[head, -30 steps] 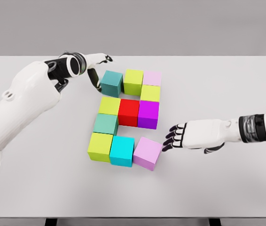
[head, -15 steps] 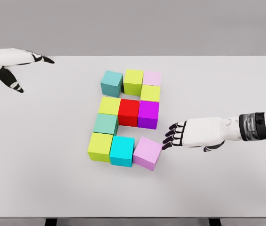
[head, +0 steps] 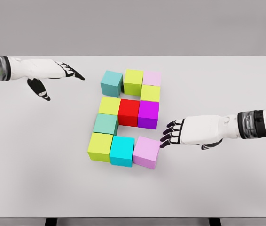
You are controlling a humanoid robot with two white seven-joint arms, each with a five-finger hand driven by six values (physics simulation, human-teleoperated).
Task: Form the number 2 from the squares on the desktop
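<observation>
Several coloured cubes sit in the middle of the white table (head: 39, 179). The top row holds a teal cube (head: 111, 83), a lime cube (head: 133, 81) and a pale pink cube (head: 152, 78). Below come a lime cube (head: 150, 93), then a lime cube (head: 109, 105), a red cube (head: 129, 111) and a purple cube (head: 148, 114). A green-teal cube (head: 105, 124) follows. The bottom row is a lime cube (head: 100, 146), a cyan cube (head: 122, 150) and a lilac cube (head: 146, 152). My right hand (head: 170, 133) is open, fingertips touching the lilac cube's right side. My left hand (head: 60, 75) hovers open, left of the teal cube.
A grey wall rises behind the table's far edge. The table's front edge runs along the bottom of the view.
The left hand swung out to the far left, then came back toward the teal cube. The right hand pushed the lilac cube left and squarer against the cyan cube.
</observation>
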